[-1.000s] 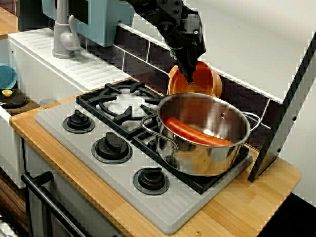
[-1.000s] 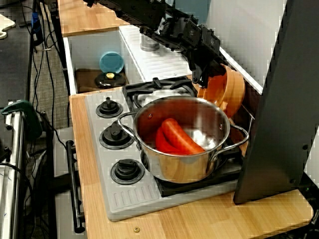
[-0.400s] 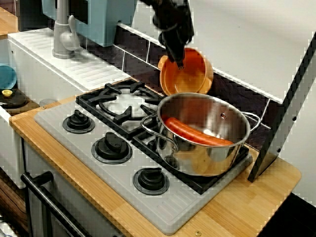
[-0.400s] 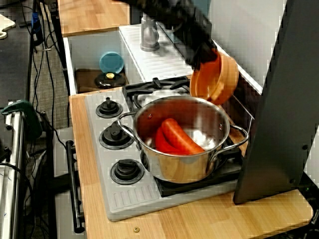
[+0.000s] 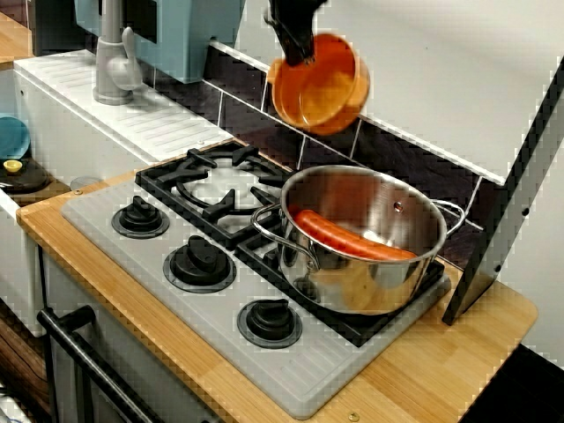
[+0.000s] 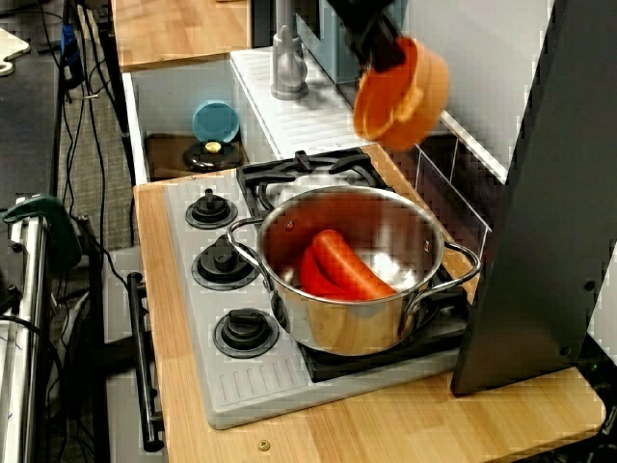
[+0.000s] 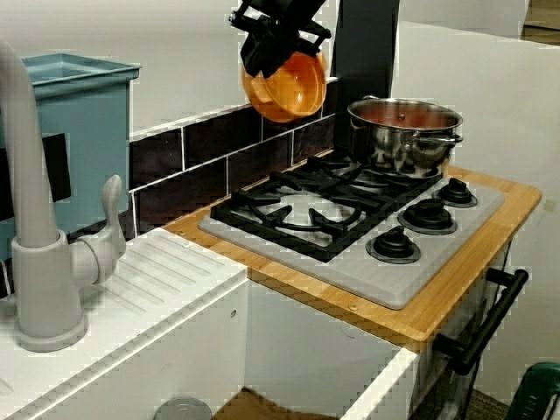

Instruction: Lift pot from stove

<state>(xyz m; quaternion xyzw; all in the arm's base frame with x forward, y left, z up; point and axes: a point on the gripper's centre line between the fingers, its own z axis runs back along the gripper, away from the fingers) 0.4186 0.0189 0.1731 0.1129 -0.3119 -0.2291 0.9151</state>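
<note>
From my screens I see the steel pot (image 5: 366, 238) sitting on the right-hand burner of the stove (image 5: 220, 264), with a long red-orange sausage (image 5: 352, 236) lying across its bottom. In the sink basin to the left there is a blue bowl (image 6: 216, 121) and beside it a small dark lid with a yellow knob (image 6: 211, 150); I cannot tell what the bowl holds.

The orange pot (image 5: 319, 84) hangs in the air, clear of the stove, up in front of the dark tiled backsplash (image 5: 414, 159) and above the gap between the back burner and the steel pot. It is tilted, its open mouth turned partly toward the front camera, and its inside looks empty. One small tab handle shows on its lower edge in the side view.

The pincer (image 7: 278, 35) sits at the pot's upper rim, closed narrow on that rim, so the pot dangles below and slightly to the side of it. The wooden tabletop (image 5: 423, 370) runs around the stove's front and right edges.
</note>
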